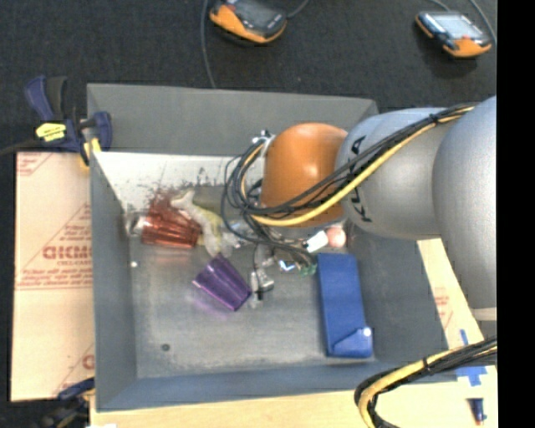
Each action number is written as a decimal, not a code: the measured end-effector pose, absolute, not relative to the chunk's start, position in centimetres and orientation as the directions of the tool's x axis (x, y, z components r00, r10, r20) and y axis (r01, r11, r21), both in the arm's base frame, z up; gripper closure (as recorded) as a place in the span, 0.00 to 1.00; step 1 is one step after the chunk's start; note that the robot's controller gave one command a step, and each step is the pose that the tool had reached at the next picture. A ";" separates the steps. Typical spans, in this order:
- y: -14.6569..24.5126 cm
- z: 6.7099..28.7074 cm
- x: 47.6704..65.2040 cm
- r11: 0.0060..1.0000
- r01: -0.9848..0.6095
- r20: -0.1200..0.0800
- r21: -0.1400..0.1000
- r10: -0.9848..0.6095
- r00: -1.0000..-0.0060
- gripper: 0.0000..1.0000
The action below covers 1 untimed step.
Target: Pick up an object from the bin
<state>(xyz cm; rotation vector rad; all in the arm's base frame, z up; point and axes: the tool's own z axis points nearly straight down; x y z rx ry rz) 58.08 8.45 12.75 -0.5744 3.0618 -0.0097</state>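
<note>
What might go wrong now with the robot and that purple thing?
The tool sits right at the edge of the purple see-through piece, so it might nudge it away instead of catching it. The red ribbed thing and pale bits lie close by, so a push may jam them together. The blue block is near on the other side and might get bumped.

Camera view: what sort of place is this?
Most likely a robot-grasping lab cell. A cabled arm reaches into a grey metal bin of loose odds like a purple piece and a blue block. Two orange handheld units lie on the dark surface beyond.
</note>
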 end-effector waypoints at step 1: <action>9.6 12.1 55.8 0.949 -0.315 -0.005 -0.006 -0.315 -0.949 0.00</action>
